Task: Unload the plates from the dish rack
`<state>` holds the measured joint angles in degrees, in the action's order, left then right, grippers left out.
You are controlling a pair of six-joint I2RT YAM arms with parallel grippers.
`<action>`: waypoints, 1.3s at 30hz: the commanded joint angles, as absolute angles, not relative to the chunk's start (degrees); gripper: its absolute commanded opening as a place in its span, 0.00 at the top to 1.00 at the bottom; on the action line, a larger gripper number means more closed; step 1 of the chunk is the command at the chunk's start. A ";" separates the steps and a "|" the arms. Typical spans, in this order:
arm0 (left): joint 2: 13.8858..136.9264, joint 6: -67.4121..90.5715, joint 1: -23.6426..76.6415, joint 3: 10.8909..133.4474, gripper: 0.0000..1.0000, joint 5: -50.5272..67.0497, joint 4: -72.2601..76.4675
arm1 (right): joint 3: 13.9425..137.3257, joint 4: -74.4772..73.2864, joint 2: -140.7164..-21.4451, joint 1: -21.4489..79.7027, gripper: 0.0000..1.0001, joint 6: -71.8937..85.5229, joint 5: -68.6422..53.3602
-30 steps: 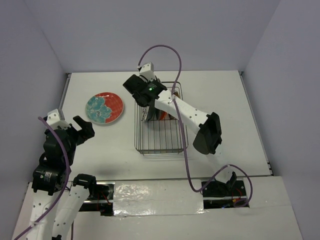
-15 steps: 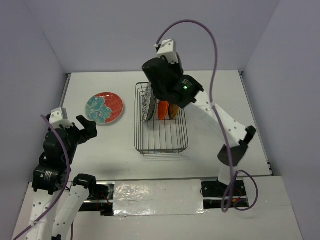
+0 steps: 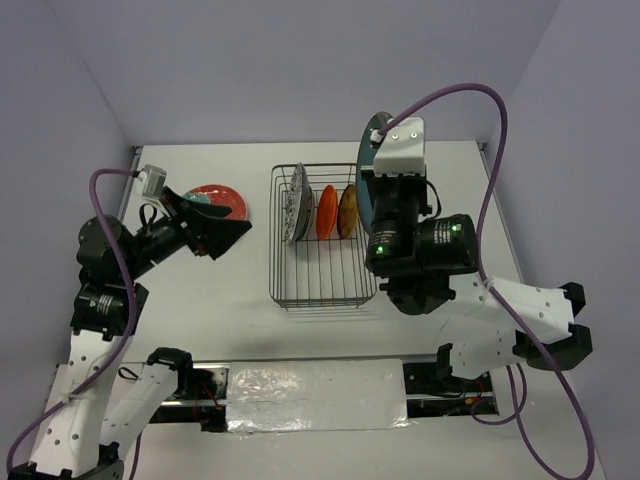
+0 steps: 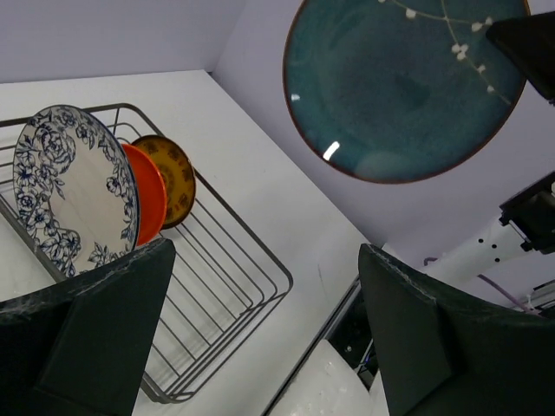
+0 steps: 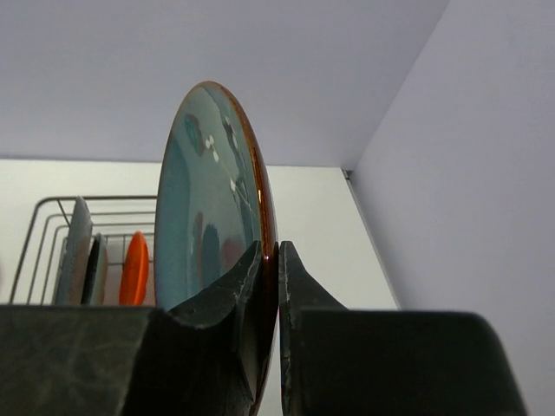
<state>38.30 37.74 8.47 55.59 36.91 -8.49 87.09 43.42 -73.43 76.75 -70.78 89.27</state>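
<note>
My right gripper [image 5: 277, 264] is shut on the rim of a dark teal plate [image 5: 212, 208] and holds it upright, high above the right side of the dish rack [image 3: 320, 270]. The same plate shows in the top view [image 3: 371, 160] and in the left wrist view [image 4: 395, 87]. A white plate with blue flowers [image 3: 296, 203], an orange plate [image 3: 326, 212] and a yellow patterned plate [image 3: 348, 210] stand in the rack. A red-orange plate with a teal flower [image 3: 222, 197] lies on the table to the left. My left gripper [image 3: 228, 232] is open and empty, raised beside that plate.
The rack's near half [image 4: 217, 286] holds no plates. The enclosure's walls close in on the back and both sides. The right arm's elbow [image 3: 560, 340] hangs over the table's right front corner.
My right arm has lifted the teal plate out of the rack and carried it up and to the right. My left arm has risen and swung toward the rack.
</note>
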 commanded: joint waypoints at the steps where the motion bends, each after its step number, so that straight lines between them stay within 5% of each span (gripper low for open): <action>1: 39.90 40.87 8.61 58.36 0.00 38.42 -4.04 | 89.46 58.54 -75.23 77.43 1.00 -81.82 92.72; 7: 40.17 46.22 8.61 54.76 0.00 34.64 -0.62 | 100.17 73.99 -84.62 77.87 1.00 -96.40 93.16; 16: 35.52 50.18 8.61 50.89 0.01 30.50 5.27 | 131.87 68.12 -102.47 78.75 1.00 -107.84 91.93; 23: 35.41 65.99 8.61 40.88 0.01 32.95 31.69 | 128.06 71.37 -98.71 82.26 1.00 -102.06 90.88; 26: 38.67 71.53 8.61 38.68 0.00 34.27 41.91 | 127.96 51.76 -97.65 82.62 1.00 -85.88 90.09; 27: 39.02 72.06 8.70 37.98 0.00 33.84 42.88 | 132.06 27.14 -99.56 82.10 1.00 -79.17 88.96; 30: 36.22 69.45 8.70 38.14 0.00 28.67 36.95 | 131.41 29.73 -101.34 79.11 1.00 -85.43 89.38; 32: 34.11 64.70 8.70 39.37 0.00 21.49 22.90 | 128.61 13.09 -100.64 73.06 1.00 -73.06 89.56; 39: 30.94 54.42 8.70 44.64 0.00 16.43 6.86 | 115.57 19.92 -95.03 56.53 1.00 -79.00 87.45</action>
